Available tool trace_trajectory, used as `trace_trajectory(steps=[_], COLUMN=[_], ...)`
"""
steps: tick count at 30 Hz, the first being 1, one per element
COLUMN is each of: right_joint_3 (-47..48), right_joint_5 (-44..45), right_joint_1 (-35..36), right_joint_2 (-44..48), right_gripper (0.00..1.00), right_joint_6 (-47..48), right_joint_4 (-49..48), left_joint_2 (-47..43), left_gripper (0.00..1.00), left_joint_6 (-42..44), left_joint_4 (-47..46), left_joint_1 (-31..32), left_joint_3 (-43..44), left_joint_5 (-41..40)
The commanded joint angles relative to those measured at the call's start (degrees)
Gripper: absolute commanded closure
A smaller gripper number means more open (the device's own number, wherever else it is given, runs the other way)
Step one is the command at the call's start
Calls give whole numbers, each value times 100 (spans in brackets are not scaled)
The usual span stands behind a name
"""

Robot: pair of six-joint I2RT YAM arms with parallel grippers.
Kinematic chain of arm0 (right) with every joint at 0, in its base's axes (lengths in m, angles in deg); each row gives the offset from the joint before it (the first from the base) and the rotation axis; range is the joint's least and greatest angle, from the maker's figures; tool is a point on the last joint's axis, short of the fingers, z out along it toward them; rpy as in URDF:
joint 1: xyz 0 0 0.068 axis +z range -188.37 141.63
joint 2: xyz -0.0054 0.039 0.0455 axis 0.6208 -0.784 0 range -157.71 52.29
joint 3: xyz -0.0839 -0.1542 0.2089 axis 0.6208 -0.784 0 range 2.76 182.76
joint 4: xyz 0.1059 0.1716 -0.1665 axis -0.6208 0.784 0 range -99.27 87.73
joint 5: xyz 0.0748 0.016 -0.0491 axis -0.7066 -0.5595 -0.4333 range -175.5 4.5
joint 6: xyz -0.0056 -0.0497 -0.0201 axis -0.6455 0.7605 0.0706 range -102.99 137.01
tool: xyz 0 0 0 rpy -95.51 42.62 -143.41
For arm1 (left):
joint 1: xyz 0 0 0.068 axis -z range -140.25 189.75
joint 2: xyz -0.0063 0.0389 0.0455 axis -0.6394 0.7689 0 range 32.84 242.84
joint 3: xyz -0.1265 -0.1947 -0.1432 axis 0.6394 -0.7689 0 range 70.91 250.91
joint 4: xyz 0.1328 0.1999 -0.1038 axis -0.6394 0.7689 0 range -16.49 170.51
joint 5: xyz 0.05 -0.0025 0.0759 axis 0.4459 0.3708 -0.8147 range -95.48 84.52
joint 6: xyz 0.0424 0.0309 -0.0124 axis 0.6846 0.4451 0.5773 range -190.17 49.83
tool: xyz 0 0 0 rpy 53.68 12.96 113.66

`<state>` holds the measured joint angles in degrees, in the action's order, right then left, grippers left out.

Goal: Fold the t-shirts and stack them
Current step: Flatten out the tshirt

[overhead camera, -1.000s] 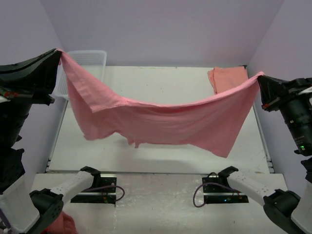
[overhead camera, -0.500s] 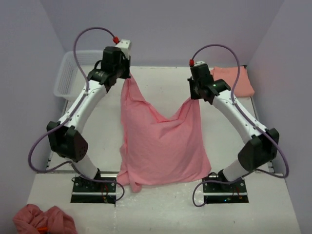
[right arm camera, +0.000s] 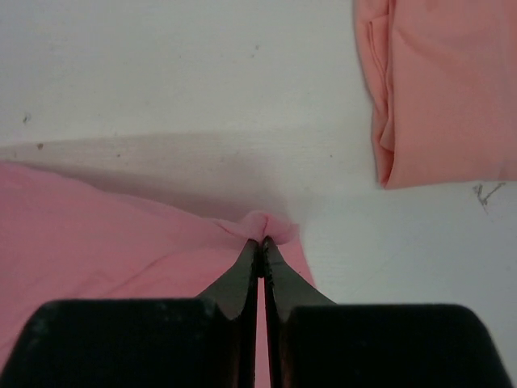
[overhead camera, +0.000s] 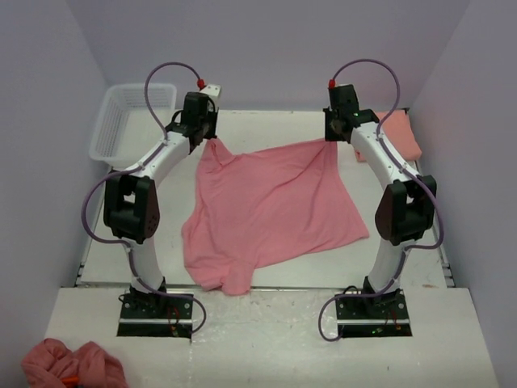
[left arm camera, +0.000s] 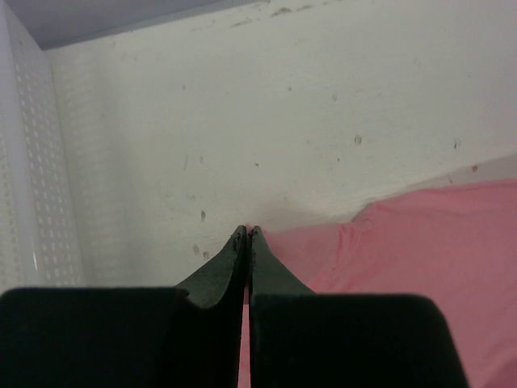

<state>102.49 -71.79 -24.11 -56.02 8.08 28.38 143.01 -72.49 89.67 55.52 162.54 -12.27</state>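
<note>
Both jaws clamped, left arm (overhead camera: 161,158) and right arm (overhead camera: 381,158) stretched forward.

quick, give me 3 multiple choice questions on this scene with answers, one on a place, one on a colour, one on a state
1. Where does the folded salmon-orange shirt lie?
A. far right corner of the table
B. near left corner
C. the middle

2. What colour is the spread shirt?
A. blue
B. rose-pink
C. white

3. How are the left hand and right hand?
A. both open
B. both shut on the spread shirt's far edge
C. only one shut

Answers:
1 A, the top view shows it there.
2 B, every view shows it pink.
3 B, each wrist view shows cloth pinched in closed jaws.
</note>
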Motion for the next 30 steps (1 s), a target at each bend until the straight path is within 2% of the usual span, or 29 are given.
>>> trace_trajectory(steps=[1, 5, 12, 19, 23, 27, 28, 30], right_joint_3=[442, 759, 1584, 2315, 2647, 3202, 3142, 2756], right_joint_5=[-53, 79, -35, -123, -404, -571, -754, -888], right_joint_1=[-221, -415, -696, -802, -811, -802, -785, -724], right_joint_2=[-234, -480, -998, -1079, -780, -544, -350, 97], right_gripper=[100, 100, 100, 100, 100, 100, 100, 100], right_joint_6=[234, 304, 506, 603, 577, 445, 410, 331], right_joint_4=[-214, -205, -65, 146, 225, 725, 718, 604], left_joint_2=[-83, 91, 496, 356, 487, 1163, 1139, 710], left_gripper=[100, 100, 100, 100, 100, 100, 100, 100], left_joint_6=[206, 461, 549, 567, 567, 602, 567, 365], left_joint_4=[-1132, -1133, -667, -431, 393, 1581, 1739, 1593], left_joint_1=[-56, -56, -65, -92, -92, -100, -100, -92], left_joint_3=[-40, 275, 1058, 1593, 2629, 4918, 5073, 4568], left_joint_5=[72, 90, -464, -499, -481, -693, -545, -342])
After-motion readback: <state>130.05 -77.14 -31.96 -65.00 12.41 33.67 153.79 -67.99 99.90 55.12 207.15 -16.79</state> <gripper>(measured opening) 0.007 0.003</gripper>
